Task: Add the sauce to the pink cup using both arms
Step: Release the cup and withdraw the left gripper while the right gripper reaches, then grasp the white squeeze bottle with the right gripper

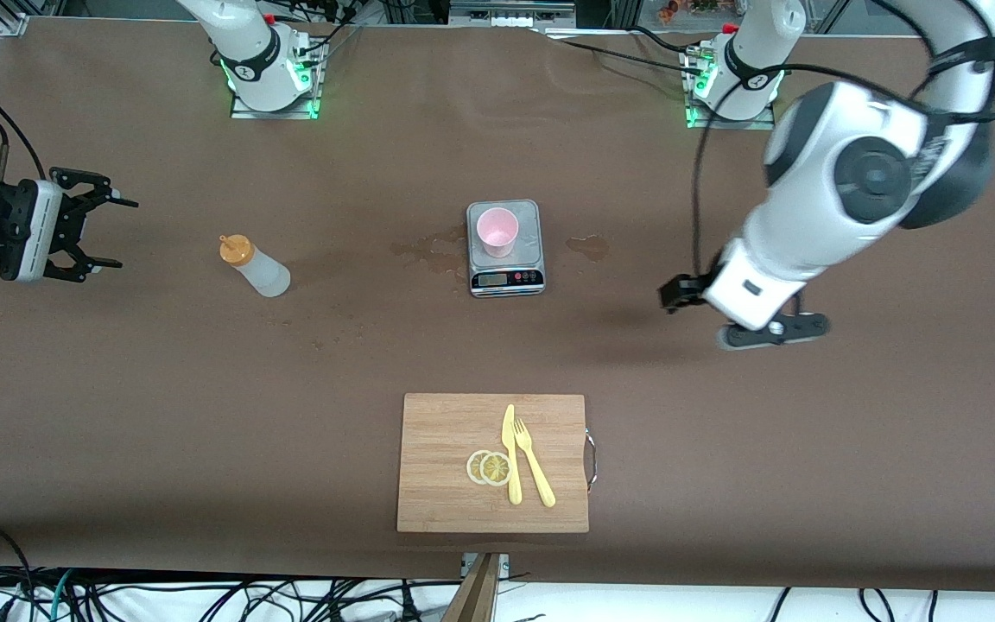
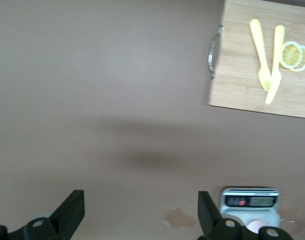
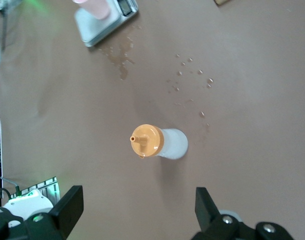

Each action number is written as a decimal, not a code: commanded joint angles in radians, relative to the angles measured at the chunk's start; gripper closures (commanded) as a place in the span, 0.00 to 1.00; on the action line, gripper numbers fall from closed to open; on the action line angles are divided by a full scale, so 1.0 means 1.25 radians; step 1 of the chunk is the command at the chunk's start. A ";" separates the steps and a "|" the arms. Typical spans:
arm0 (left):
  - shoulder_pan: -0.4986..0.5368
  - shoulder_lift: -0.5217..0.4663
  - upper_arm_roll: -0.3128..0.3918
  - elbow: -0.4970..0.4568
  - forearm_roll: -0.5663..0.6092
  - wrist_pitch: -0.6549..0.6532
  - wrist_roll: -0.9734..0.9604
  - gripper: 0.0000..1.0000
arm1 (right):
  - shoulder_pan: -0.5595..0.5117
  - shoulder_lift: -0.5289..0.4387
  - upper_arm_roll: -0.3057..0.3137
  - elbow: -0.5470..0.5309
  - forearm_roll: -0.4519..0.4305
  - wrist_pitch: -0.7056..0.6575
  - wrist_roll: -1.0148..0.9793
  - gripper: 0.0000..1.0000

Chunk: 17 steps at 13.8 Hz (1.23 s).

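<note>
A robotics lab, probably: two bolted arm bases (image 1: 269,73) with green lights, aluminium framing, loose cables (bundled along the edge), and a brown-covered table (image 1: 117,415) bearing a scale (image 1: 505,276).

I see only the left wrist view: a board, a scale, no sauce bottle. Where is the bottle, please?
Observer: The sauce bottle stands on the table beside the scale, toward the right arm's end.
Operator: Does the right claw hold it?
Observer: No. The right claw is open, high above the table, not touching the bottle.
Operator: My left claw hangs open over the table. Is the pink cup upright?
Observer: Yes, the pink cup stands upright on the scale.
</note>
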 commanded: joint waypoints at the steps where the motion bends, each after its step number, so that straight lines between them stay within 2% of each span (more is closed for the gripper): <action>1: 0.040 -0.039 0.025 0.034 0.007 -0.073 0.078 0.00 | -0.032 0.008 0.005 -0.048 0.058 0.015 -0.114 0.01; 3: 0.072 -0.057 0.042 0.040 -0.020 -0.098 0.114 0.00 | -0.042 0.038 0.001 -0.074 0.108 0.016 -0.200 0.01; 9: 0.076 -0.087 0.147 0.041 -0.026 -0.162 0.295 0.00 | -0.047 0.184 -0.048 -0.126 0.260 0.032 -0.551 0.01; 13: 0.094 -0.087 0.152 0.041 -0.019 -0.164 0.341 0.00 | -0.047 0.284 -0.067 -0.132 0.333 0.025 -0.729 0.01; 17: 0.095 -0.083 0.153 0.041 -0.016 -0.164 0.340 0.00 | -0.045 0.342 -0.067 -0.144 0.397 0.023 -0.835 0.01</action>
